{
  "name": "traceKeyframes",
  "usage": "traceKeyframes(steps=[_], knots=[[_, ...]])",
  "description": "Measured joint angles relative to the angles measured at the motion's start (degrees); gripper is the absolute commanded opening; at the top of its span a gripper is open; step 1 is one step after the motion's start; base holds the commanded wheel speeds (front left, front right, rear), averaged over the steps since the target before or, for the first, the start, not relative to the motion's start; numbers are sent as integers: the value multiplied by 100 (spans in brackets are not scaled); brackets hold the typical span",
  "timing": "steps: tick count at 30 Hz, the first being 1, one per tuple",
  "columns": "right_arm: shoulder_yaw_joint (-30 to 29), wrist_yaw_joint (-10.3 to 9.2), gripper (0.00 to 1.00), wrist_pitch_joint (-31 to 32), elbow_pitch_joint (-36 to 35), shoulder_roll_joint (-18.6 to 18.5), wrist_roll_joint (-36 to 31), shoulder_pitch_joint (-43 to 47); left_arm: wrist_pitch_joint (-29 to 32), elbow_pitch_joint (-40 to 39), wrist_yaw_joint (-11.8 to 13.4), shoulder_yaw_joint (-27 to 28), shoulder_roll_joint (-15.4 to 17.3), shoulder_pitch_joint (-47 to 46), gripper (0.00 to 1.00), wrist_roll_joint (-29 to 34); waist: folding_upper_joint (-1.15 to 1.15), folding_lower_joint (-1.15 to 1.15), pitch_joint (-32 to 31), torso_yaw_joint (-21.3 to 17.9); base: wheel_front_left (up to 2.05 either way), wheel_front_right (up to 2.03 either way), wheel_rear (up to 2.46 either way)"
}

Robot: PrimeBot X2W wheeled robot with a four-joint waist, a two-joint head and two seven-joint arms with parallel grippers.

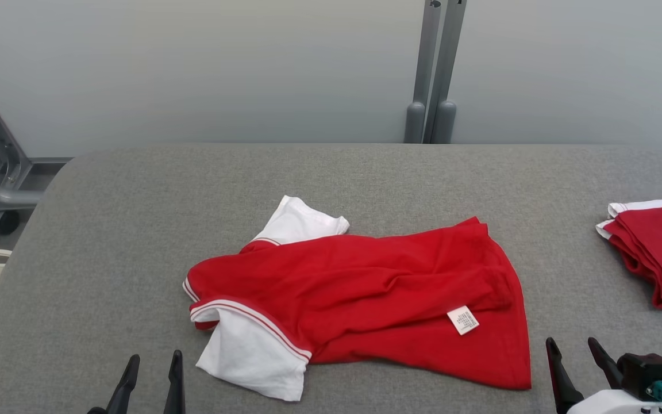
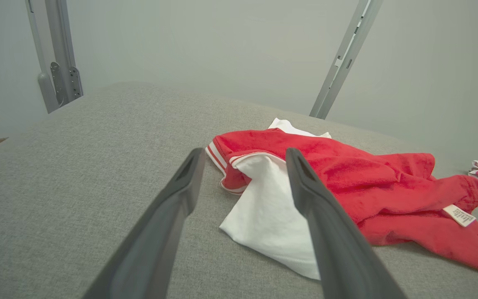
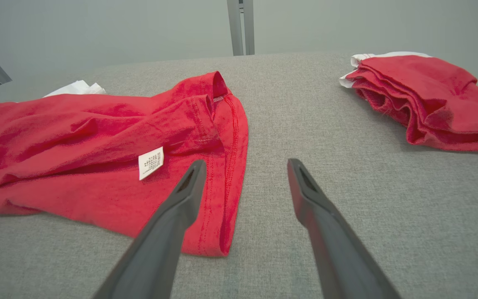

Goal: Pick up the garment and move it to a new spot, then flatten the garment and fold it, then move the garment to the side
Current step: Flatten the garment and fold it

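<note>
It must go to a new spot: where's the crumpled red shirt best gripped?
Probably from the near side of the red shirt: left gripper on the white sleeve lying flat ahead of it, right gripper on the near hem corner, a thin edge. The middle is bunched.

Two red-and-white pieces: one rumpled garment (image 1: 365,287) ahead of the left gripper (image 1: 156,355), one folded pile (image 1: 658,253) beyond the right gripper (image 1: 570,340).

A grey cloth-covered table (image 1: 112,241) stands before a plain pale wall (image 1: 204,69) with grey metal posts (image 1: 433,75).
</note>
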Motion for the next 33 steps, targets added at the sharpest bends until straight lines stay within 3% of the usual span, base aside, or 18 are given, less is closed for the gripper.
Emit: traceKeyframes(steps=[8,14,22,33], knots=[[-9,0,100,-315,80,0,29,93,0,170,-175,170,-49,12,100,452,0,0,-123,172,0,0,0],[197,0,100,-783,-76,-1,-438,53,0,277,-235,-51,191,0,100,839,0,0,-170,178,0,0,0],[443,0,100,-1055,-318,0,-766,61,0,393,-218,-89,259,-108,100,933,0,0,-189,81,0,0,0],[481,0,100,-996,-399,-1,-711,66,34,510,-178,-111,257,-217,100,835,0,0,-147,-5,0,0,0]])
